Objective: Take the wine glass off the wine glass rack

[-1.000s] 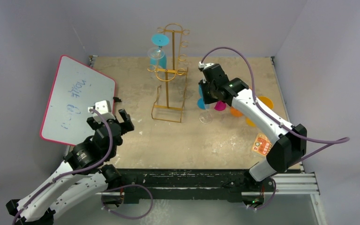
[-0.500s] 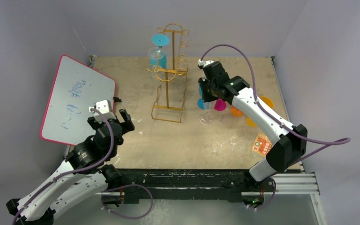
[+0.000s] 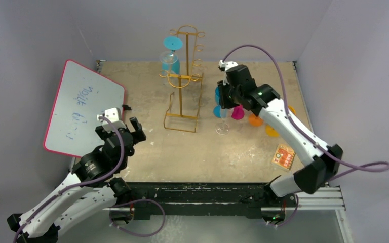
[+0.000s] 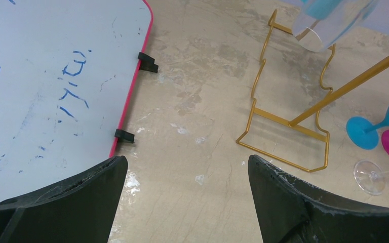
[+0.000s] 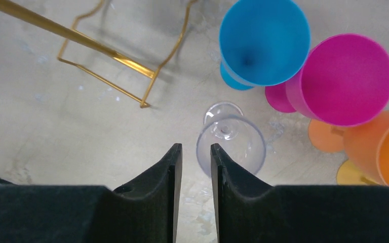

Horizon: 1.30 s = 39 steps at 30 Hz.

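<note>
Presently, one clear wine glass (image 5: 230, 147) is set on the table (image 3: 157, 147); two other glasses are left hanging on the wine glass rack (image 3: 181, 96). Right gripper (image 5: 196, 149) is parted narrowly, left gripper (image 4: 186, 159) widely, both empty.

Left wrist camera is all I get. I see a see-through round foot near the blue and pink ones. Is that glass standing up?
Observer: Yes. The clear glass stands upright, close to the blue glass and the pink glass.
Operator: Is the other arm holding it?
Observer: No. The right gripper hovers over it, with its jaws a little apart and nothing between them.
Operator: Are there glasses I can't see?
Observer: Yes, orange glasses stand just past the pink one, on the side away from the blue one.
</note>
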Tool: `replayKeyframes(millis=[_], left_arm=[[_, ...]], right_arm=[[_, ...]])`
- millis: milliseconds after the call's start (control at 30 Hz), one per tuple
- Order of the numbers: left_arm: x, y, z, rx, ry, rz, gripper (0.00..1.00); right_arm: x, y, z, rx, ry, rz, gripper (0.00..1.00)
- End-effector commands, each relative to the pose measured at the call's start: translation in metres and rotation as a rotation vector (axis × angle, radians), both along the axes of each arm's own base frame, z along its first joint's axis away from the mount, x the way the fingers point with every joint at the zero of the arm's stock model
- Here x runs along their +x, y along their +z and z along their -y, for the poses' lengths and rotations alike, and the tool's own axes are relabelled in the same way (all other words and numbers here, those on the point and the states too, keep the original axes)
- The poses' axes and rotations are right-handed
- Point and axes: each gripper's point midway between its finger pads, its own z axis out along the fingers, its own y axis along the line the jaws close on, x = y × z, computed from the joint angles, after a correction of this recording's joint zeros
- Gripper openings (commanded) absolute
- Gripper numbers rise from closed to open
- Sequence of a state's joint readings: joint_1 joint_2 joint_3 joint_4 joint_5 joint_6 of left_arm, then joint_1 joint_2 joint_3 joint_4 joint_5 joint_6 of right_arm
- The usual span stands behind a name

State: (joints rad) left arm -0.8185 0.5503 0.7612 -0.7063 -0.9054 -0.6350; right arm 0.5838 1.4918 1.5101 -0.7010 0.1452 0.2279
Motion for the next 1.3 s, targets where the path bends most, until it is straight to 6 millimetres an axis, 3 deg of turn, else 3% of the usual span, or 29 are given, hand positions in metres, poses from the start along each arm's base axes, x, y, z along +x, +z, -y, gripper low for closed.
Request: replayKeyframes(millis=[0,133,300,500,600,700,800,967,1067,1267], left_arm=[[0.005,0.009,0.002,-0.018,0.014,0.016,0.89],[0.007,0.008,0.005,-0.070,0.048,0.010,0.90],[0.014,0.028,0.021,-0.174,0.045,0.028,0.91],[0.017,0.061,0.016,-0.183,0.098,0.047,0.91],[0.017,0.076,0.011,-0.207,0.128,0.071,0.91],[0.015,0.089,0.008,-0.243,0.142,0.095,0.91],[0.016,0.102,0.009,-0.275,0.139,0.115,0.92],[0.023,0.116,0.014,-0.273,0.176,0.093,0.92],[0.035,0.114,0.035,-0.294,0.137,0.077,0.92],[0.055,0.145,0.041,-0.205,0.163,0.129,0.93]], right_arm=[[-0.016,0.074,-0.003,0.172,0.038,0.192,0.36],[-0.037,0.098,0.003,0.259,0.062,0.269,0.52],[-0.081,0.103,-0.005,0.499,0.135,0.310,0.71],[-0.125,0.102,0.006,0.721,0.133,0.354,0.79],[-0.146,0.112,0.007,0.838,0.209,0.450,0.80],[-0.163,0.107,0.013,0.943,0.181,0.422,0.86],[-0.168,0.099,0.026,1.003,0.083,0.389,0.99],[-0.169,0.101,0.050,1.142,-0.044,0.468,1.00],[-0.172,0.103,0.055,1.195,-0.040,0.519,1.00],[-0.157,0.096,0.054,1.022,-0.078,0.492,1.00]])
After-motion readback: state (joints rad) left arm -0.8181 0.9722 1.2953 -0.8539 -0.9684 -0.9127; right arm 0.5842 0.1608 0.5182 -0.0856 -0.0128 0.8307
